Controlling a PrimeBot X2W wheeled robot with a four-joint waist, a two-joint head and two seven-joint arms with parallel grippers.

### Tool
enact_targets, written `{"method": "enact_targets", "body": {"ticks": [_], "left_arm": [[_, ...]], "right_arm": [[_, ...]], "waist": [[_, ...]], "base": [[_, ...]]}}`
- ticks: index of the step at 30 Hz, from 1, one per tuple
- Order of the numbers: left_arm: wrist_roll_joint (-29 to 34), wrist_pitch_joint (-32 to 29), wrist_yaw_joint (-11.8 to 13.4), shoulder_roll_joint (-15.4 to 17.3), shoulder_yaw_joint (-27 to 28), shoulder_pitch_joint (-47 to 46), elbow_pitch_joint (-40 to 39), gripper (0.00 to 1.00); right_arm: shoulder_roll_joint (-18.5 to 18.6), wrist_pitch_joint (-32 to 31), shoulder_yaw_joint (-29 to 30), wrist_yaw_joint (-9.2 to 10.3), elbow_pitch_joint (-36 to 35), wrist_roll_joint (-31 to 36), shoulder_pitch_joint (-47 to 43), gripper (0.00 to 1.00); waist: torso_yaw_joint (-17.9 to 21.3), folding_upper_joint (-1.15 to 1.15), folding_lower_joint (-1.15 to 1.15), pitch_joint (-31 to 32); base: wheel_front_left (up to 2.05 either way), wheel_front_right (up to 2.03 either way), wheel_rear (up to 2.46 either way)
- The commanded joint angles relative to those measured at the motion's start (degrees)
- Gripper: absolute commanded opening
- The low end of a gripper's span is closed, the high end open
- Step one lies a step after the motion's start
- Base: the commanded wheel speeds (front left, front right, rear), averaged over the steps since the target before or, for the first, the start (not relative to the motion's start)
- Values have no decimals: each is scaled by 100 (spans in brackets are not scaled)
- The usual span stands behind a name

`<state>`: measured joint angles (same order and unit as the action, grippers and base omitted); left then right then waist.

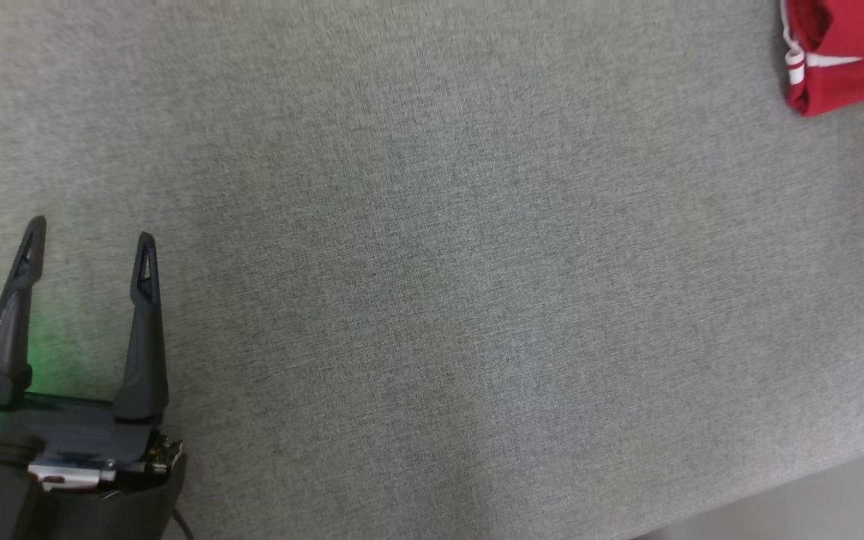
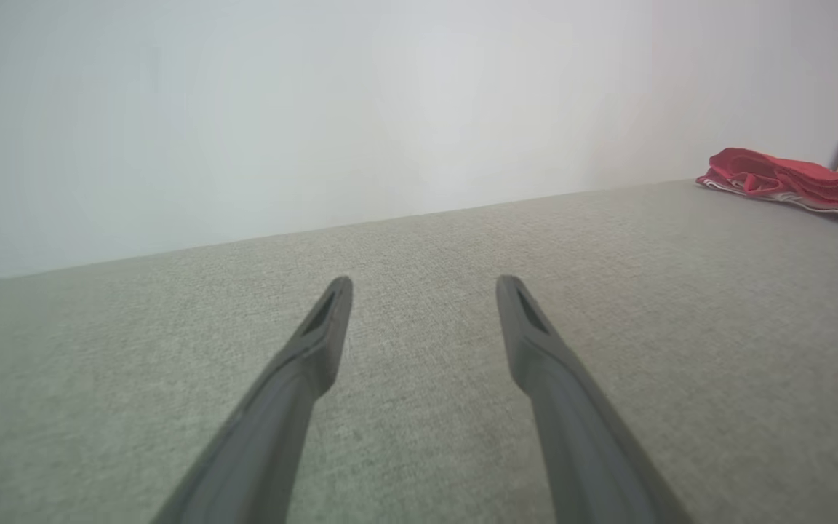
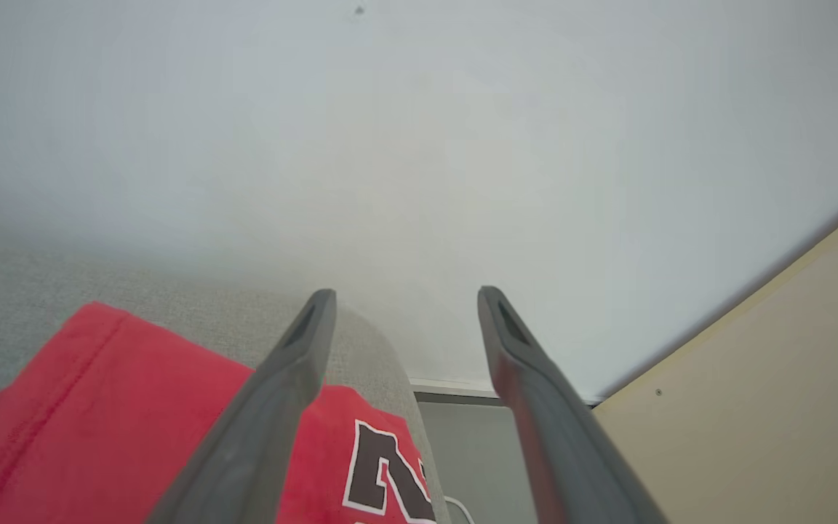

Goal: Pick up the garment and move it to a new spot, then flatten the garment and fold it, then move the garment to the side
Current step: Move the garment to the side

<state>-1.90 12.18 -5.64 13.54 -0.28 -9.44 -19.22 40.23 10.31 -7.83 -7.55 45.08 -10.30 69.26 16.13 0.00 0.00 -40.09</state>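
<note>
Right gripper (image 3: 406, 295) is hovering wide open and empty over the folded garment (image 3: 99, 407), lying far right; the task is looking finished.

garment (image 1: 848, 71): soft cloth | surface (image 1: 432, 300): matt, rough woven fabric

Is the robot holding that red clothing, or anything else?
No, nothing is held. The right gripper is open over the red garment, not pinching it. The left gripper is open over the bare gray surface.
</note>
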Motion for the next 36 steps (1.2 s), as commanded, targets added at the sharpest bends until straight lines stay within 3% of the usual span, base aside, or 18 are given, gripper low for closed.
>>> {"method": "enact_targets", "body": {"ticks": [1,17,25,36], "left_arm": [[-35,12,20,-28,-1,109,214,100],[-505,300,260,-564,307,596,1420,100],[-525,302,239,-731,434,846,1502,100],[-509,303,171,-855,577,1093,1843,100]], "right_arm": [[-80,61,31,16,-45,-5,-98,100],[-742,175,-18,16,-1239,-112,-1804,100],[-1078,63,78,16,-1889,-228,-2703,100],[-1868,18,534,16,-2580,-276,-4317,100]], "waist": [[-64,0,0,193],[-867,0,0,2127],[-1059,0,0,2619],[-1200,0,0,3228]], "base": [[0,0,0],[0,0,0],[0,0,0],[0,0,0]]}}
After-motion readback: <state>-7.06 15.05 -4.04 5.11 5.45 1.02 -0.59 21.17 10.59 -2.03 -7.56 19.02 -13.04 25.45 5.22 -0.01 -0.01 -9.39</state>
